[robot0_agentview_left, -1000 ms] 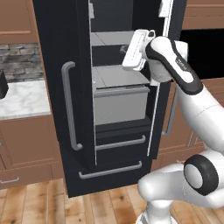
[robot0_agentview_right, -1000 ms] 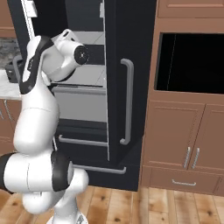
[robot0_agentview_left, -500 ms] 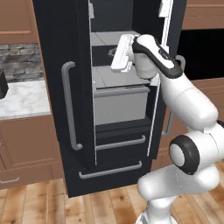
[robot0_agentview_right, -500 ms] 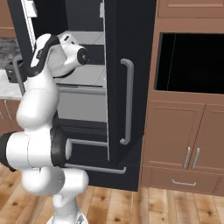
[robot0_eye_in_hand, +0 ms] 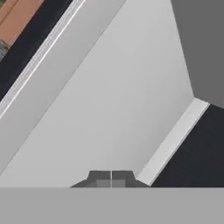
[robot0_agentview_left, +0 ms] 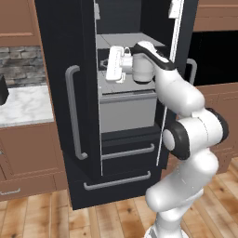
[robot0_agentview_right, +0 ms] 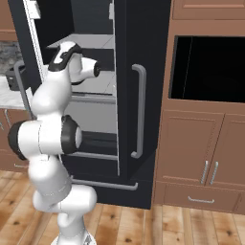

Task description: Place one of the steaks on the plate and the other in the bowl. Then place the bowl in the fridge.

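Note:
The black fridge [robot0_agentview_left: 60, 56] stands with its right door [robot0_agentview_left: 179, 56] swung open and its left door partly open too. My arm reaches into the compartment, and my gripper [robot0_agentview_left: 110, 69] hangs just above a grey shelf [robot0_agentview_left: 122, 88]. In the hand view its fingertips [robot0_eye_in_hand: 111, 178] are pressed together with nothing between them, facing the grey inner side of the left door. From the right base view the hand [robot0_agentview_right: 93, 69] sits inside the fridge [robot0_agentview_right: 143, 28], behind the open doors. The steaks, the plate and the bowl are out of view.
A grey drawer front [robot0_agentview_left: 128, 111] sits under the shelf, with two black drawers [robot0_agentview_left: 128, 151] below. A marble counter [robot0_agentview_left: 23, 104] lies left of the fridge. A black wall oven [robot0_agentview_right: 210, 67] in wood cabinets stands to the right. The open doors flank my arm.
My hand has swung left and down, from beside the open right door's edge into the fridge, and now sits over the shelf. The gripper stayed shut.

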### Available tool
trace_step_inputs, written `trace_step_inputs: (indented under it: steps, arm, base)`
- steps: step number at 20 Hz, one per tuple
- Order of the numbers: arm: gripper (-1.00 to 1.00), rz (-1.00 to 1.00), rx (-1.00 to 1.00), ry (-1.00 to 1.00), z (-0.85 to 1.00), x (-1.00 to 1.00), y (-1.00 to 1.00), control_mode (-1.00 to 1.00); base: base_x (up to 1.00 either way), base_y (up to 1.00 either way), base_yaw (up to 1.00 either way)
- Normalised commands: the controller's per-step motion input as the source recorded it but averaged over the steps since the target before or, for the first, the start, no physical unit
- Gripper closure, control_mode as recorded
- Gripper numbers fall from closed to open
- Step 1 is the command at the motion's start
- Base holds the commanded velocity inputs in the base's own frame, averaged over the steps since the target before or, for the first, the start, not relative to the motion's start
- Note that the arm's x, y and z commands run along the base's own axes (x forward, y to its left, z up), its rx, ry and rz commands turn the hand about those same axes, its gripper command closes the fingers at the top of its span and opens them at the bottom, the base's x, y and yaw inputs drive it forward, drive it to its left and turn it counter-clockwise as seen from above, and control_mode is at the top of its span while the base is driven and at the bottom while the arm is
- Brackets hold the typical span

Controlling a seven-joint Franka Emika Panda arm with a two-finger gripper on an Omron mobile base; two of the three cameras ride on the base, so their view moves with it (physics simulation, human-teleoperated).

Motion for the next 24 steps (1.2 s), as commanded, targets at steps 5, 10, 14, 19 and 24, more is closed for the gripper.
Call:
trace_step_inputs:
  steps: [5,10,14,19,24]
  arm:
    - [1.0,0.15,0.0,0.0,-0.27,0.62,0.66,-1.0]
    - [1.0,0.08,0.0,0.0,-0.05,0.59,0.33,-1.0]
    - [1.0,0.12,0.0,0.0,-0.11,0.04,0.94,-1.0]
    - [1.0,0.15,0.0,0.0,-0.15,-0.07,1.0,-1.0]
    - [1.0,0.11,-0.01,0.0,-0.3,-0.23,1.0,-1.0]
  base:
    - [0.0,0.0,0.0]
    - [0.0,0.0,0.0]
    - [0.0,0.0,0.0]
    - [0.0,0.0,0.0]
    - [0.0,0.0,0.0]
